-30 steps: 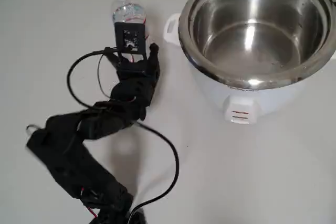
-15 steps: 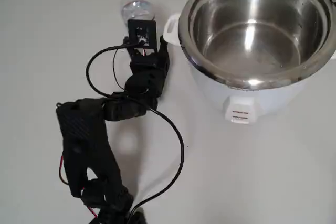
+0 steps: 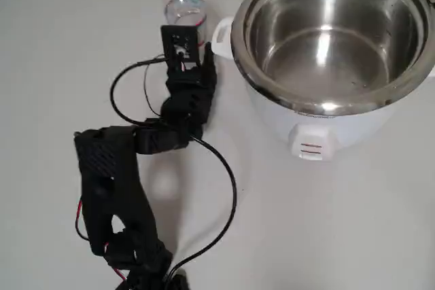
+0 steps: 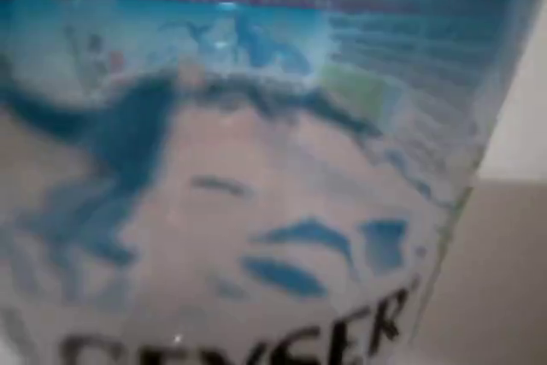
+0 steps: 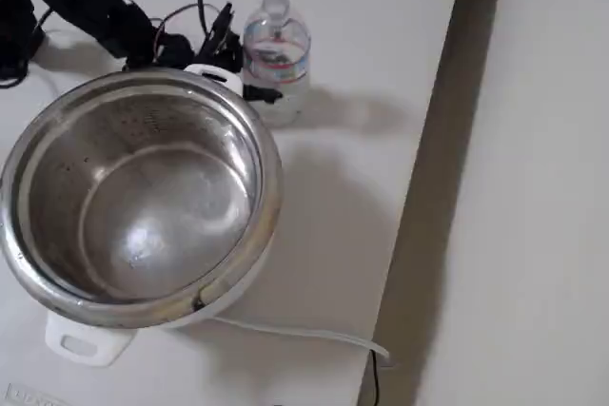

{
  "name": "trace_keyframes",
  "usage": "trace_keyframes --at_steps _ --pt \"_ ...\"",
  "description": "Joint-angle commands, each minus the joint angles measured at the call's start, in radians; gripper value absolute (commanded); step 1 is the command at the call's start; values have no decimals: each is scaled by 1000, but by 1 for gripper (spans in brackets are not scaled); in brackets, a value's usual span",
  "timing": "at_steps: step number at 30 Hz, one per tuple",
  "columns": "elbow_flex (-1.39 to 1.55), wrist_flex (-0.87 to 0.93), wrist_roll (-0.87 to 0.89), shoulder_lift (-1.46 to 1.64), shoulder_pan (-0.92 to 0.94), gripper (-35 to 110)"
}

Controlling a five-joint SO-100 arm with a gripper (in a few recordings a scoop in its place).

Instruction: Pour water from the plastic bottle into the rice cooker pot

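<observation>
Since the earlier frames the black arm has swung toward the rice cooker pot (image 3: 333, 35), and the plastic bottle (image 3: 183, 6) has travelled with it, now standing just beside the cooker's white side handle (image 3: 221, 32) in the overhead view. Upright, the bottle stands uncapped and clear with a white, blue and red label band. In the wrist view the label (image 4: 231, 168) sits very close and blurred; dark letters along the bottom edge read roughly "GEYSER", though the start is cut off. The gripper (image 3: 192, 35) is at the bottle's lower body, on the side away from the cooker's far rim; its fingers are hidden under the wrist camera, so whether they clamp the bottle cannot be told. On the cooker's white front a small panel (image 3: 310, 146) carries red lines and tiny print, too small to read.
</observation>
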Motion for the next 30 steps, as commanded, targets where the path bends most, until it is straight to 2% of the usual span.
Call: trace_keyframes --at_steps 1,7,14,19,25,30 --pt "-34 97 14 339 -28 21" --pt "-35 262 38 557 -40 21" --pt "-81 535 137 819 -23 20" --pt "-143 752 318 963 40 20" --pt "-299 1046 664 1009 163 20" --pt "-344 1178 920 1017 233 20"
